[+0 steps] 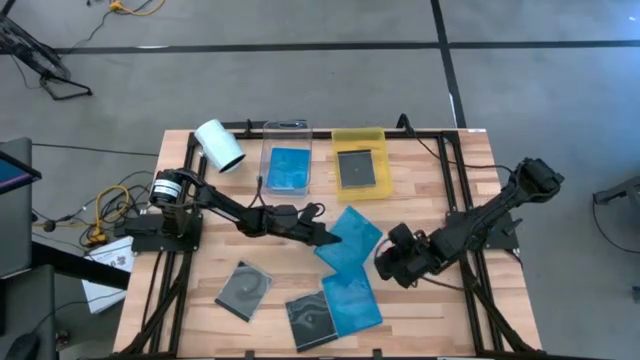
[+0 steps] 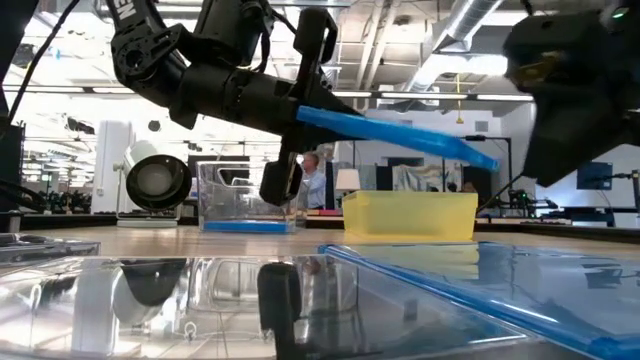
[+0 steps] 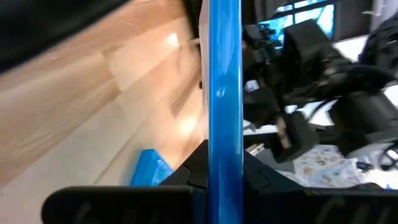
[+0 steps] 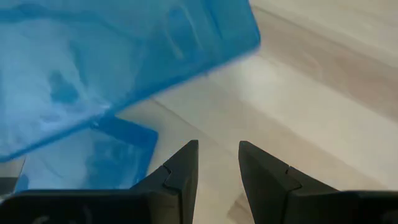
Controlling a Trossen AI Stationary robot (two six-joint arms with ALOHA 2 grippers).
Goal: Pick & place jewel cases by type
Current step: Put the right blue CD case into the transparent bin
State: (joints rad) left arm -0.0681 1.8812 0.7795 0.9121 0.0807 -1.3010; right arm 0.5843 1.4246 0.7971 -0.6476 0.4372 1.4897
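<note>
A translucent blue jewel case [image 1: 352,232] hangs above the table's middle, with my left gripper [image 1: 322,236] shut on it. Under it another blue case [image 4: 93,155] lies flat on the wood. Two grey cases with discs [image 1: 243,290] [image 1: 310,320] lie flat near the front edge. Just right of the held case, my right gripper [image 1: 390,262] points down at the table. Its fingers [image 4: 217,152] are open with nothing between them. My left gripper pinches the blue case by its left edge [image 2: 312,117], one finger [image 2: 315,50] above it and one [image 2: 282,180] below. The fingers come nearly level from the table's left. The case is lifted clear and slants down toward its free right end [image 2: 480,155].
At the back stand a clear tray [image 1: 287,135] with a blue case inside and a yellow tray [image 1: 358,138] holding a dark case. A white roll [image 1: 218,145] lies at the back left. Bare wood [image 1: 430,190] shows at the right.
</note>
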